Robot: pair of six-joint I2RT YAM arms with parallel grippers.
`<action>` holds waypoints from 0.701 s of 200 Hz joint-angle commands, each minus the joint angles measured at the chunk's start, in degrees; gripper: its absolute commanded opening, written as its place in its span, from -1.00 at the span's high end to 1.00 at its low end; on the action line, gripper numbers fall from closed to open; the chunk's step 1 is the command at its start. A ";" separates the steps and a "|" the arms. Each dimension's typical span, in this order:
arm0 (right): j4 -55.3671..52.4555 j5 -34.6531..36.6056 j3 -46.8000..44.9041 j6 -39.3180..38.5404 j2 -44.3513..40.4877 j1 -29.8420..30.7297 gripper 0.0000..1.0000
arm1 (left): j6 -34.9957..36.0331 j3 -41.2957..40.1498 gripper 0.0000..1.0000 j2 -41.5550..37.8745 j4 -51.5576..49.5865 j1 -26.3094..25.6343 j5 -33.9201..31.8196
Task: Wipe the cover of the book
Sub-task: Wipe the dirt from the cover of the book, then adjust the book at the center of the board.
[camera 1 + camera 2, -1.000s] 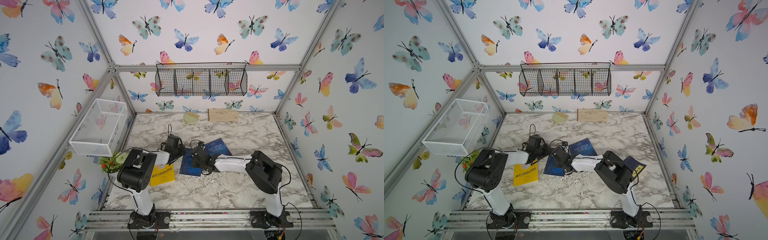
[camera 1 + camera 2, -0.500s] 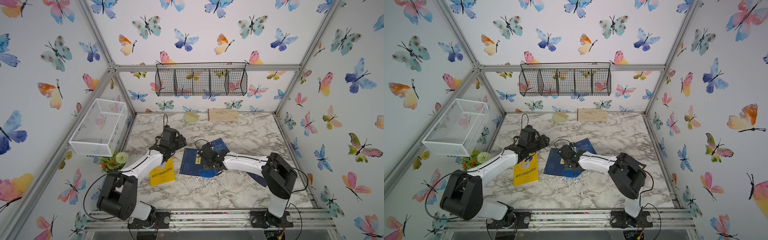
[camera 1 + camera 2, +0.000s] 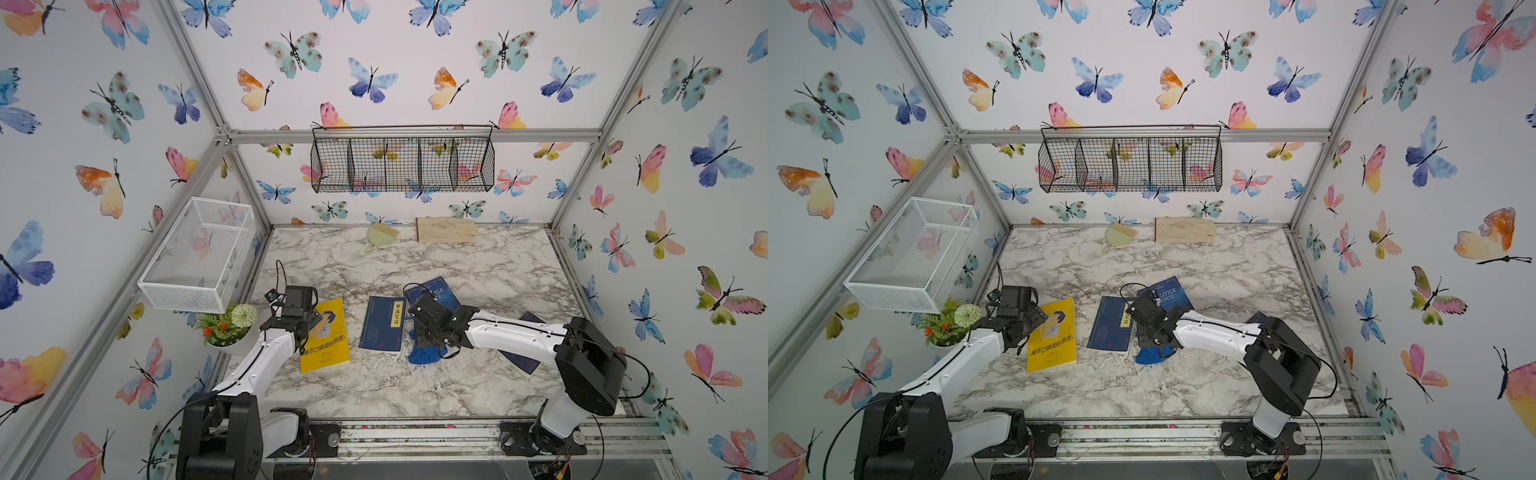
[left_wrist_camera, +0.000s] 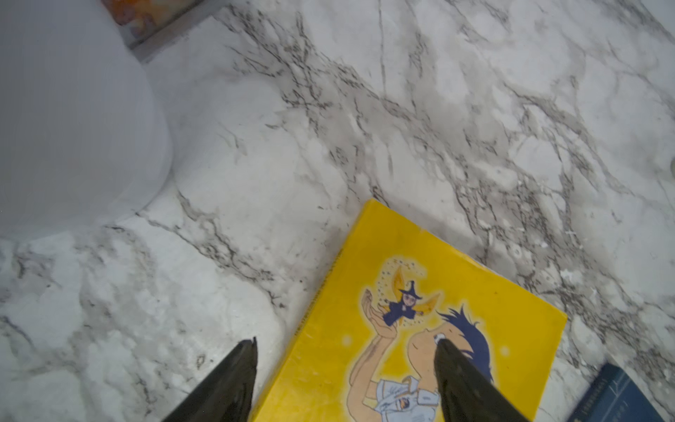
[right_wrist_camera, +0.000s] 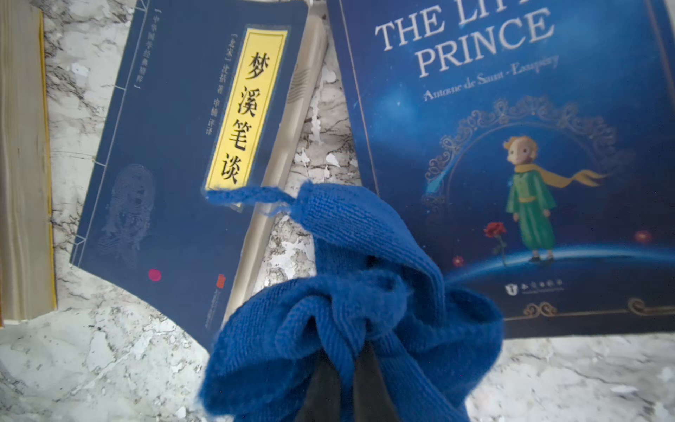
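1. The marble table (image 3: 374,390) carries four closed books, all lying flat across its middle.
2. The navy book with a yellow title strip (image 3: 380,326) lies cover up near the middle of the table. The yellow book (image 3: 326,336) is to its left, with a strip of bare marble between them. The Little Prince book (image 3: 440,291) lies just beside its far right corner.
3. The right gripper (image 5: 350,365) has its jaws pinched together on a bunched blue cloth (image 3: 424,355). The cloth hangs just off the navy book's near right corner, over the marble.
4. In the right wrist view, a loose strand of the cloth crosses the near end of the yellow title strip. Whether the strand touches the cover cannot be told.
5. The left gripper (image 4: 345,343) has its fingers spread apart and holds nothing. It hangs over the yellow book's far left corner, with one fingertip above the cover and the other above bare marble.
6. A fourth dark blue book (image 3: 521,359) lies at the near right, largely hidden under the right arm.
7. A potted plant (image 3: 226,328) stands at the table's left edge, just left of the left gripper.
8. A green brush (image 3: 381,236) and a wooden board (image 3: 446,229) lie side by side along the far edge.
9. A white wire basket (image 3: 199,253) hangs on the left wall and a black wire basket (image 3: 401,164) on the far wall.
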 commanded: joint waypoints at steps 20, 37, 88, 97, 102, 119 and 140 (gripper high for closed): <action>0.51 0.20 -0.65 -1.46 -3.17 0.13 0.98 | 2.38 -0.08 -0.51 4.33 0.00 3.57 1.36; 0.42 0.36 -0.53 -1.57 -3.48 0.04 0.97 | 3.97 -0.85 -0.47 6.43 2.14 3.80 6.98; 0.87 -0.39 -0.37 -1.13 -3.68 -0.18 0.98 | 4.57 -3.55 -0.33 9.63 7.36 3.75 13.14; 0.86 -0.48 -0.16 -1.26 -3.49 -0.22 0.98 | 4.69 -3.81 -0.29 10.27 8.03 3.75 14.10; 0.69 -0.56 0.03 -1.30 -3.32 -0.22 0.98 | 4.64 -4.03 -0.26 10.47 8.51 3.67 14.81; -0.08 -0.50 1.12 -1.56 -2.72 -0.24 0.98 | 4.61 -5.50 -0.18 10.49 11.31 3.53 17.80; -1.02 -0.09 2.30 -1.57 -2.43 -0.31 0.98 | 4.03 -7.34 -0.14 10.13 14.83 2.68 21.12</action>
